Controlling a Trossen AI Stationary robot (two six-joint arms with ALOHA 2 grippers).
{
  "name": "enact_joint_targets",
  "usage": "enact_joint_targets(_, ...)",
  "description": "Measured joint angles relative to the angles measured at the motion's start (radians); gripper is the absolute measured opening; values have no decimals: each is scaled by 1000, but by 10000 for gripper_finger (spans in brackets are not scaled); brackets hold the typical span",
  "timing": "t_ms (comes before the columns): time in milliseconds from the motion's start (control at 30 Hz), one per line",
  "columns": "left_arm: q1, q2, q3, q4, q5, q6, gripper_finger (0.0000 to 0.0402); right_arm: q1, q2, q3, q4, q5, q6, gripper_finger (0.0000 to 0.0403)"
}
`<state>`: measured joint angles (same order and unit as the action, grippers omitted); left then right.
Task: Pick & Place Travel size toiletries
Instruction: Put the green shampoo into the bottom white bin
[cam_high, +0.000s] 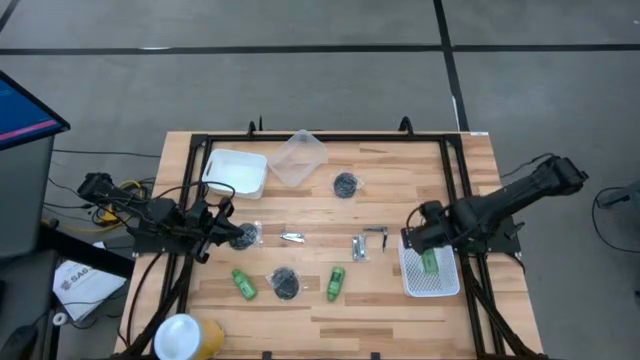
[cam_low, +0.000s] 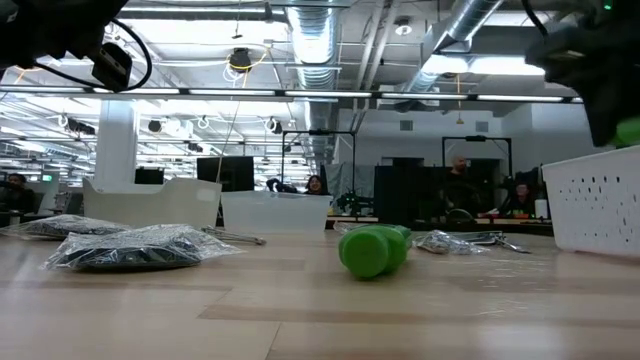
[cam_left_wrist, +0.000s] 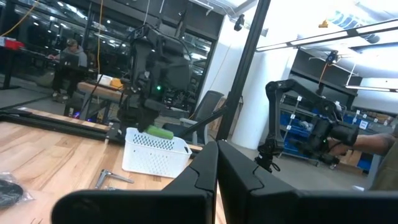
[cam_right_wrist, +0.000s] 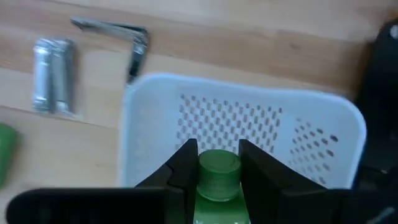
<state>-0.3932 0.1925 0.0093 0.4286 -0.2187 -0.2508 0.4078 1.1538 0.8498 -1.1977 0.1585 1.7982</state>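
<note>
- Gripping a green bottle (cam_right_wrist: 217, 180), the right gripper's (cam_right_wrist: 217, 169) jaws hang above the white basket (cam_right_wrist: 323, 118).
- Left gripper (cam_left_wrist: 217, 163), far from the basket, has jaws closed, empty.

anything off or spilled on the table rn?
Nothing spilled or damaged. Two green bottles lie on their sides on the table, waiting. The right gripper holds a third green bottle over the white mesh basket.

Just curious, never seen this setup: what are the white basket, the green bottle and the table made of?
Basket: probably matte white plastic, walls punched with rows of small holes. Bottle: looks like glossy green plastic with a ridged screw cap; the right gripper holds it over the basket. Table: pale wood, visible grain and plank seams.
</note>
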Motion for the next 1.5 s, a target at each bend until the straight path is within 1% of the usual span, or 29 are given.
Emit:
enact_joint_targets(133, 0, 0, 0, 0, -25, 1, 1, 40, 50, -55, 70, 0, 44, 84)
enact_joint_targets(267, 0, 0, 0, 0, -29, 8, 1, 40, 95, -94, 106, -2, 47, 84)
enact_joint_targets(533, 0, 0, 0, 0, -34, 8, 1, 10, 167, -104, 152, -4, 45, 106)
enact_joint_targets(667, 0, 0, 0, 0, -34, 8, 1, 10, 214, -105, 189, -20, 10, 99)
enact_joint_targets(800, 0, 0, 0, 0, -34, 8, 1, 10, 242, -105, 187, -30, -25, 97)
enact_joint_targets(900, 0, 0, 0, 0, -34, 7, 1, 10, 238, -105, 183, -31, -21, 112)
enact_joint_targets(1100, 0, 0, 0, 0, -33, 8, 1, 10, 195, -105, 189, -31, -20, 170)
enact_joint_targets(1233, 0, 0, 0, 1, -33, 8, 1, 8, 126, -85, 181, -31, -53, 207)
enact_joint_targets(1367, 0, 0, 0, 2, -32, 8, 1, -26, 16, 18, 183, -28, -178, 221)
enact_joint_targets(1433, 0, 0, 0, 2, -32, 8, 1, -52, -30, 84, 231, 0, -262, 221)
enact_joint_targets(1500, 0, 0, 0, 2, -32, 8, 1, -78, -58, 145, 311, 32, -404, 217)
